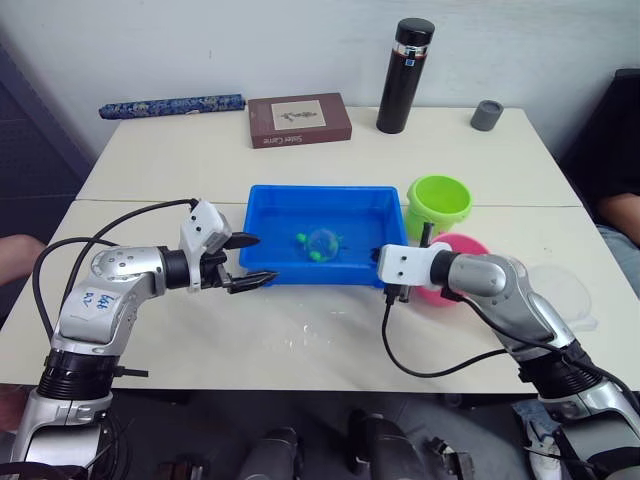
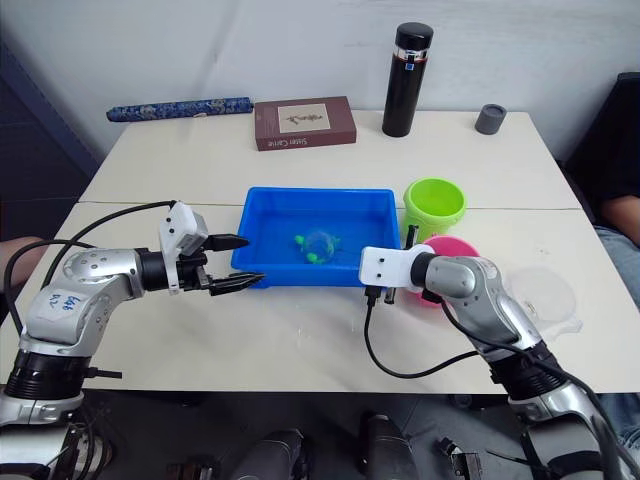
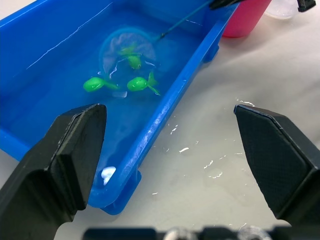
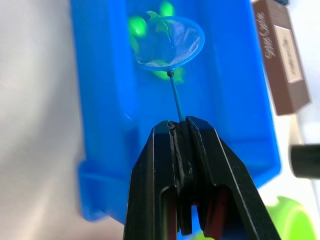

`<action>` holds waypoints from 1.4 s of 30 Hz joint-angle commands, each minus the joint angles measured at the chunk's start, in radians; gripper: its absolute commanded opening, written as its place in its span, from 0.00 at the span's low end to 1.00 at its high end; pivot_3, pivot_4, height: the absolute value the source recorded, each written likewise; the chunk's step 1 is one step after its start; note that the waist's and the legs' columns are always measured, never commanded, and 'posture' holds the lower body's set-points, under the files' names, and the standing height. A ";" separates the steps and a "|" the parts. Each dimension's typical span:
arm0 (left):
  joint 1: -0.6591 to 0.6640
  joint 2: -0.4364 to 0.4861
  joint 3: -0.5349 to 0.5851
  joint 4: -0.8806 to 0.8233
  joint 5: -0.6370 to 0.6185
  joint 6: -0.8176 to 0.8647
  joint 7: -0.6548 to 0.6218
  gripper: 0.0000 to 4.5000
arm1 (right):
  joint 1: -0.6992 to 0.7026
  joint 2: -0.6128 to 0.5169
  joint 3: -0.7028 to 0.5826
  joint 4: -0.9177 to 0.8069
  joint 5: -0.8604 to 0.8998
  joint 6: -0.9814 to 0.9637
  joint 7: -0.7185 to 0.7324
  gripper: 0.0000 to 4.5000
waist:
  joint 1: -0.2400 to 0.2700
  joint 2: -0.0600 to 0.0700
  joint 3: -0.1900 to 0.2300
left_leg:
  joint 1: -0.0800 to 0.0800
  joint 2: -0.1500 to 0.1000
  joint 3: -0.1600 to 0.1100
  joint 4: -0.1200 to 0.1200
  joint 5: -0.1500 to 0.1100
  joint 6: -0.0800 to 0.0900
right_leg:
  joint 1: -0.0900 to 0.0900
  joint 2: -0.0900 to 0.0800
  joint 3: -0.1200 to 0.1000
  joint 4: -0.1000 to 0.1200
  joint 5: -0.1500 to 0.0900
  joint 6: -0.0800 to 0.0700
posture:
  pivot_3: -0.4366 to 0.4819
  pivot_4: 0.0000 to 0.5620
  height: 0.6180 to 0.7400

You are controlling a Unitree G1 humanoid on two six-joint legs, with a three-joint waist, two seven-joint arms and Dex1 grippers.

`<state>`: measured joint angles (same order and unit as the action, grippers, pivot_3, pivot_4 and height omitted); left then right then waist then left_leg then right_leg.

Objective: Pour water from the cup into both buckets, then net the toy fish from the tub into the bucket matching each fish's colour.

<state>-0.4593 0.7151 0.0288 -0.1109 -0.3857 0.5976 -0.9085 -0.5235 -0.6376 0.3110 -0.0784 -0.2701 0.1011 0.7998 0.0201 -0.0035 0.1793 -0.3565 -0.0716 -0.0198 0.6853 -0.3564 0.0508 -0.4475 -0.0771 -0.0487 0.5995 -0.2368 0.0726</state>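
Three green fish show in the tub at mid-table, one blurred under the net; no pink fish can be made out. The right gripper, clamped on the net's thin handle, hides part of the pink bucket, with the green bucket just behind it. The left gripper gapes wide at the tub's near left corner, and the clear cup sits near the table's right edge.

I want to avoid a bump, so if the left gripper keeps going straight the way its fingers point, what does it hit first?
Most likely the tub. The open left gripper points at its near left corner, one finger toward the wall and the other past it over the wet table. Depth is hard to judge.
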 commanded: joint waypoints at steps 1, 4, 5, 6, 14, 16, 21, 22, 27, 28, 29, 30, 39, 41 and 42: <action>-0.016 0.008 0.028 -0.014 -0.006 -0.021 0.003 0.98 | 0.018 0.030 -0.049 -0.076 0.088 0.104 0.037 0.00 | 0.000 0.000 0.000 | 0.000 0.000 0.000 0.000 0.000 0.000 | 0.000 0.000 0.000 0.000 0.000 0.000 | 0.48 0.27 1.00; -0.020 0.007 0.026 -0.002 -0.003 -0.031 0.002 0.98 | 0.033 0.070 -0.118 -0.141 0.208 0.299 0.060 0.00 | 0.002 0.000 0.000 | 0.000 0.000 0.000 0.000 0.000 0.000 | 0.000 0.000 0.000 0.000 0.000 0.000 | 0.48 0.27 1.00; -0.022 0.006 0.025 0.003 -0.002 -0.034 0.001 0.98 | 0.037 0.083 -0.142 -0.166 0.253 0.378 0.068 0.00 | 0.002 0.000 0.000 | 0.000 0.000 0.000 0.000 0.000 0.000 | 0.000 0.000 0.000 0.000 0.000 0.000 | 0.48 0.27 1.00; -0.025 0.004 0.023 0.009 0.000 -0.038 0.001 0.98 | 0.039 0.095 -0.167 -0.190 0.298 0.463 0.072 0.00 | 0.002 0.000 0.000 | 0.000 0.000 0.000 0.001 0.000 0.000 | 0.000 0.000 0.000 0.001 0.000 0.000 | 0.48 0.27 1.00; -0.094 -0.048 0.018 0.070 -0.025 -0.050 -0.002 0.98 | 0.034 0.102 -0.344 -0.303 0.496 0.844 0.005 0.00 | 0.004 0.000 0.000 | 0.000 -0.001 -0.001 0.001 0.000 0.000 | 0.000 -0.001 0.000 0.001 0.000 0.000 | 0.48 0.27 1.00; -0.110 -0.065 0.021 0.077 -0.034 -0.046 -0.003 0.98 | 0.040 0.093 -0.371 -0.325 0.523 0.873 -0.011 0.00 | 0.003 0.000 0.000 | 0.000 0.000 -0.001 0.001 0.000 0.000 | 0.000 -0.001 0.000 0.001 0.000 0.000 | 0.48 0.27 1.00; -0.169 -0.133 0.007 0.107 -0.061 -0.052 -0.016 0.98 | 0.030 0.080 -0.543 -0.399 0.606 1.011 -0.091 0.00 | 0.005 0.000 0.000 | 0.000 0.000 0.000 0.001 0.000 0.000 | 0.000 -0.001 0.000 0.002 0.000 0.000 | 0.48 0.27 1.00; -0.183 -0.147 0.002 0.116 -0.063 -0.055 -0.017 0.98 | 0.025 0.072 -0.576 -0.408 0.618 1.034 -0.106 0.00 | 0.006 0.000 0.000 | 0.000 -0.001 0.000 0.001 0.000 0.000 | 0.000 -0.001 0.000 0.002 0.000 0.000 | 0.48 0.27 1.00; -0.245 -0.207 -0.026 0.178 -0.053 -0.086 -0.048 0.98 | 0.011 -0.008 -0.700 -0.401 0.611 1.055 -0.188 0.00 | 0.005 0.000 0.000 | 0.000 -0.001 0.000 0.001 0.000 0.000 | 0.000 -0.001 0.000 0.002 0.000 0.000 | 0.48 0.27 1.00; -0.255 -0.216 -0.034 0.192 -0.046 -0.098 -0.056 0.98 | 0.015 -0.035 -0.707 -0.388 0.595 1.036 -0.202 0.00 | 0.005 0.000 0.000 | 0.000 -0.001 0.000 0.001 0.000 0.000 | 0.000 -0.001 0.000 0.002 0.000 0.000 | 0.48 0.27 1.00; -0.263 -0.223 -0.041 0.203 -0.041 -0.106 -0.060 0.98 | 0.019 -0.054 -0.709 -0.376 0.588 1.021 -0.212 0.00 | 0.005 0.000 0.000 | 0.000 -0.001 0.000 0.001 0.000 0.000 | 0.000 -0.001 0.001 0.002 0.000 0.000 | 0.48 0.27 1.00; -0.269 -0.228 -0.048 0.214 -0.036 -0.115 -0.066 0.98 | 0.028 -0.081 -0.699 -0.357 0.564 0.981 -0.223 0.00 | 0.005 0.000 0.000 | 0.000 -0.001 0.000 0.001 0.000 0.000 | 0.000 -0.001 0.001 0.002 0.000 0.000 | 0.48 0.27 1.00; -0.286 -0.253 -0.064 0.224 -0.027 -0.138 -0.067 0.98 | 0.113 -0.449 -0.309 -0.070 0.060 0.142 -0.264 0.00 | 0.002 0.000 0.000 | 0.000 -0.002 0.003 0.001 0.000 0.000 | -0.002 -0.001 0.003 0.004 0.000 0.000 | 0.48 0.27 1.00; -0.279 -0.250 -0.059 0.217 -0.029 -0.137 -0.064 0.98 | 0.084 -0.539 -0.206 0.013 -0.105 -0.075 -0.297 0.00 | 0.001 0.000 0.000 | 0.000 -0.001 0.003 0.001 0.000 0.000 | -0.001 -0.001 0.002 0.003 0.000 0.000 | 0.48 0.27 1.00; -0.277 -0.249 -0.057 0.214 -0.030 -0.136 -0.063 0.98 | 0.070 -0.563 -0.177 0.045 -0.153 -0.144 -0.308 0.00 | 0.001 0.000 0.000 | 0.000 -0.001 0.004 0.001 0.000 0.000 | -0.002 -0.001 0.003 0.004 0.000 0.000 | 0.48 0.27 1.00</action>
<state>-0.7281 0.4627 -0.0397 0.1325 -0.4142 0.4738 -0.9739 -0.4264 -1.1657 0.1084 -0.0615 -0.3212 0.0998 0.5226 0.0208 -0.0032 0.1791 -0.3563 -0.0726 -0.0165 0.6864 -0.3561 0.0504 -0.4494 -0.0775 -0.0464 0.6028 -0.2369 0.0726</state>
